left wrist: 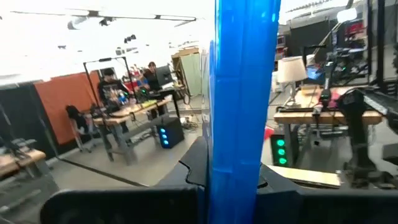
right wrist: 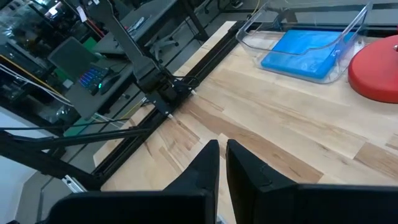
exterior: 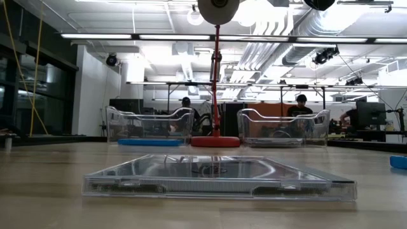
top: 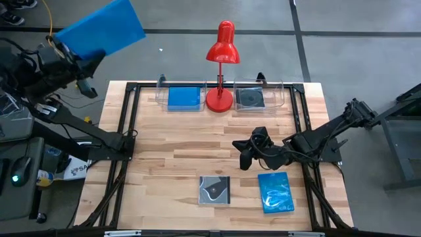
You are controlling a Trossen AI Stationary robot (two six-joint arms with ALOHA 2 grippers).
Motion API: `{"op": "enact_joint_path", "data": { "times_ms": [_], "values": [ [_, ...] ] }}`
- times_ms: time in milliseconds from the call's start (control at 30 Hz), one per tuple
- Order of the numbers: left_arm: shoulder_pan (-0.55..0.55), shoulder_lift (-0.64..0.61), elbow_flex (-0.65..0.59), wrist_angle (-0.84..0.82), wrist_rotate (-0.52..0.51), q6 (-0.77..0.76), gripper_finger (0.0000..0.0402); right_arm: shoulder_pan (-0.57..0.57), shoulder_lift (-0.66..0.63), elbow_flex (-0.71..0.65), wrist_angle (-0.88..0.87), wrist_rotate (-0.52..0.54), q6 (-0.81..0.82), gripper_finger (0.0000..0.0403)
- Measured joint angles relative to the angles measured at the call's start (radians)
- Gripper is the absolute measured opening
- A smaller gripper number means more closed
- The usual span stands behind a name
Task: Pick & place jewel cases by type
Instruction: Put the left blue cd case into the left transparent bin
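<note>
My left gripper (top: 68,49) is raised high beyond the table's far left corner, shut on a plain blue jewel case (top: 102,27). In the left wrist view that case (left wrist: 242,93) shows edge-on. My right gripper (top: 246,157) hovers over the table's right middle, shut and holding nothing (right wrist: 222,163). A dark grey jewel case with a white swirl (top: 215,190) and a glossy blue patterned one (top: 275,191) lie flat near the front edge. A blue case (top: 183,98) lies in the far left clear tray, a dark one (top: 250,97) in the far right tray. My left gripper pinches the blue case between its two fingers, one on each flat face, at the case's end nearest the arm (left wrist: 239,186). The case sticks out beyond the fingers, edge-on to the wrist camera. It is lifted far clear of the table.
A red desk lamp (top: 222,66) stands between the two clear trays (exterior: 150,124) (exterior: 284,127) at the far edge. Black frame rails (top: 128,131) run along the table's left and right sides. Bare wood (top: 184,151) lies between the trays and the front cases.
</note>
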Motion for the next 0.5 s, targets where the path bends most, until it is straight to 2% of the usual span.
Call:
{"op": "enact_joint_path", "data": {
  "times_ms": [267, 500],
  "values": [
    [0.000, 0.111, 0.170, 0.000, -0.074, 0.139, 0.0016, -0.010, 0.005, 0.000, -0.004, -0.026, -0.054, 0.0012],
    [0.000, 0.164, 0.259, 0.039, -0.109, 0.197, 0.0016, -0.055, 0.005, 0.000, -0.005, -0.068, -0.123, 0.0012]
  ]
}}
